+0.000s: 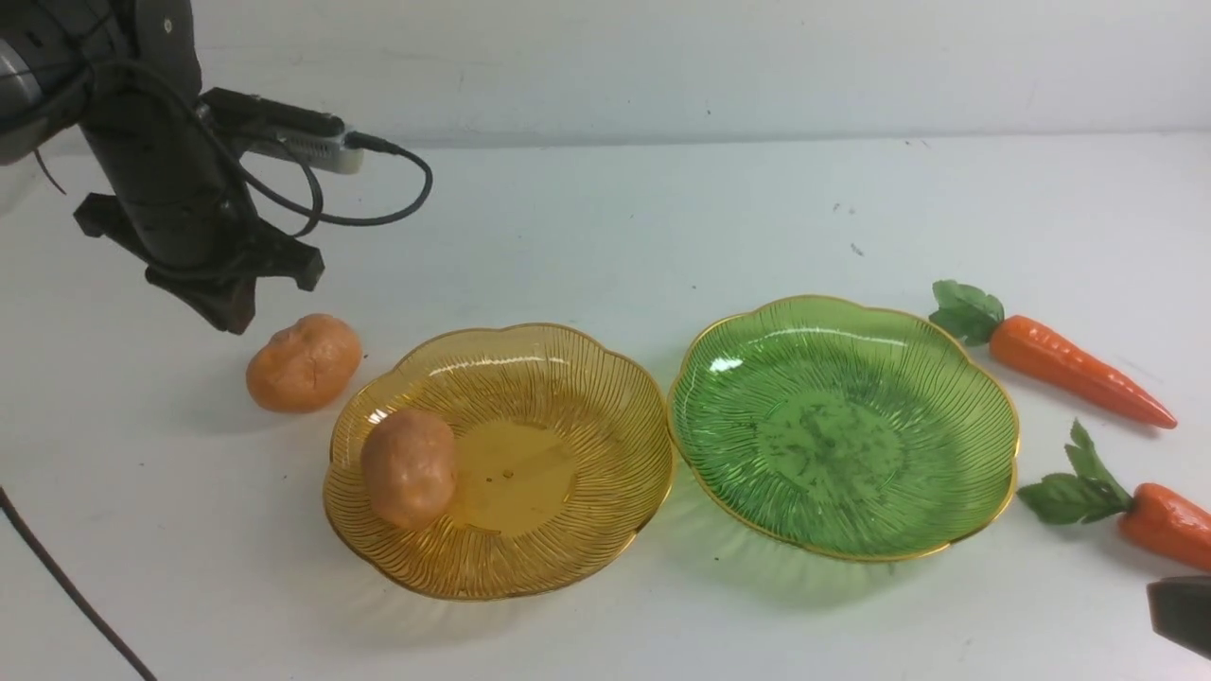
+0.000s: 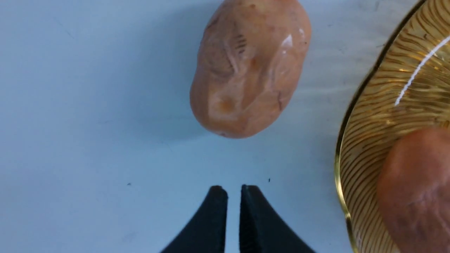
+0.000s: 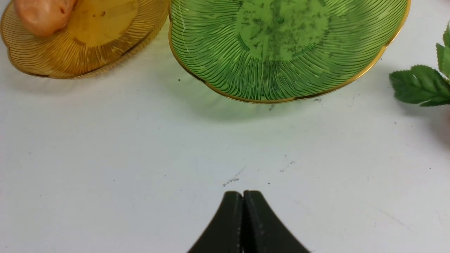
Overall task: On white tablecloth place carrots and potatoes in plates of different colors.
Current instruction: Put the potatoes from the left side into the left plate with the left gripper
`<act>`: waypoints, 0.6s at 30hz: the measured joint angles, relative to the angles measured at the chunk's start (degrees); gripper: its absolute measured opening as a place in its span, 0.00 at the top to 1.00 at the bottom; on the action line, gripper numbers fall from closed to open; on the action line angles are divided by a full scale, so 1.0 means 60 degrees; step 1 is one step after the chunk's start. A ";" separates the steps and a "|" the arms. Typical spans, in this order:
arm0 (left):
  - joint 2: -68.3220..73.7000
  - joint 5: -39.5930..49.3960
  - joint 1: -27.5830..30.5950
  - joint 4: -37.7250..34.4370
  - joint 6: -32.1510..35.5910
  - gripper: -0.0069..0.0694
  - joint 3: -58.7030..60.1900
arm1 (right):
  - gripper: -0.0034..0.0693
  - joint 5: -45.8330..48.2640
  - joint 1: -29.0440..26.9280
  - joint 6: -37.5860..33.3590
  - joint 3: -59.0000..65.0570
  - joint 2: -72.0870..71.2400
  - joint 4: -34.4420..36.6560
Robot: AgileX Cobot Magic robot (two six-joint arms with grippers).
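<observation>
- The plain white tablecloth, smooth with a few dark specks, covers the whole table and carries everything else.
- The black left arm, with a looped cable, reaches in at the far left. Its left gripper hangs over bare cloth, just on the near side of the loose potato. The jaws are almost closed, with only a thin slit between the black fingers, and they hold nothing.
- The translucent green ribbed plate, scallop-edged with a thin gold rim, sits right of centre and has nothing in it.
- The amber-yellow ribbed plate, of the same shape and gold rim, sits left of centre. Its right edge meets or all but meets the green plate's left edge; I cannot tell which.
- One glossy orange toy carrot with a green leafy top lies on the cloth just right of the green plate, on the far side, leaves towards the plate and point towards the right.
- The second orange carrot lies nearer, also right of the green plate, with its leaves by the rim and its body cut off by the right edge of the front view.
- One lumpy tan-orange potato rests inside the amber plate, on its left slope.
- The other lumpy potato lies on the cloth just beyond the amber plate's far-left rim, not touching it.
- The right gripper is at the near right, over bare cloth on the near side of the green plate. Its black fingers are pressed fully together and are empty.
</observation>
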 joint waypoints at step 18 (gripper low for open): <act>0.1783 -0.2342 -0.0020 0.0027 -0.0558 0.01 0.0000 | 0.97 -0.0051 0.0000 0.0084 0.0000 0.0000 0.0000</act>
